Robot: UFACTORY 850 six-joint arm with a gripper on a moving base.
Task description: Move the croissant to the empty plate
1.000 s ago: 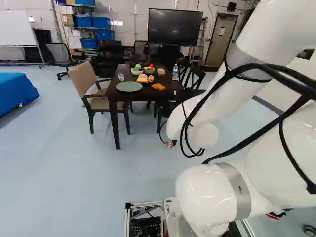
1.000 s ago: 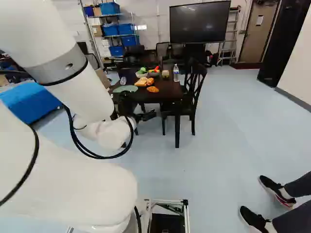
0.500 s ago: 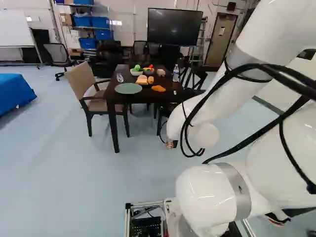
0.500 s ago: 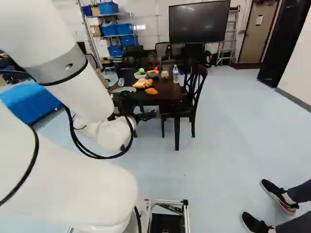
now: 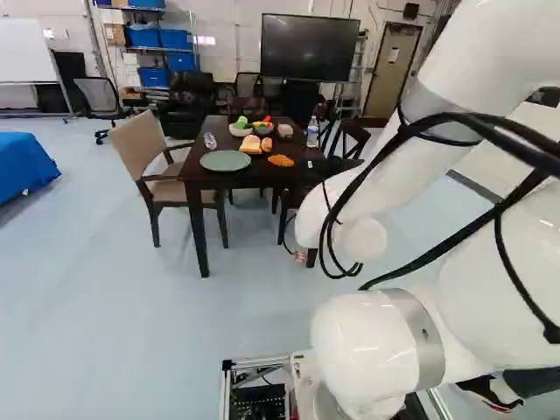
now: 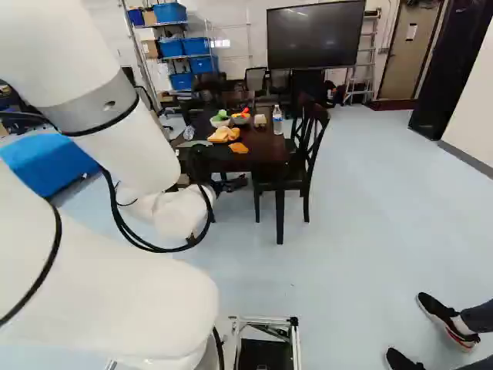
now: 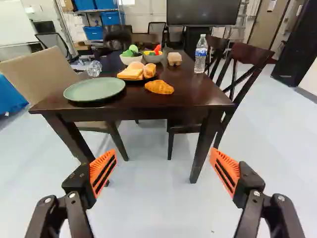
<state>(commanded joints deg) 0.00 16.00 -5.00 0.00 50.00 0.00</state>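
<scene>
The golden croissant (image 7: 159, 87) lies on the dark table (image 7: 194, 93); the round green plate (image 7: 95, 89) sits flat nearby, empty.

the croissant (image 7: 159, 87) is golden orange, the plate (image 7: 95, 89) dusty green, the surface (image 7: 193, 90) dark reddish brown. the arm (image 6: 115, 285) is white with a grey band (image 6: 96, 105) and black cables (image 6: 127, 233). the armchair (image 5: 137, 143) is beige and brown, the bottle label (image 7: 200, 52) blue and white.

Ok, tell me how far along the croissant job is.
Done: no part of the move, by the look of it. The croissant lies on the table, and the green plate is empty. In hand: nothing; the gripper is open, with the table ahead of it. Left: probably reaching, gripping, carrying and setting down the croissant.
</scene>
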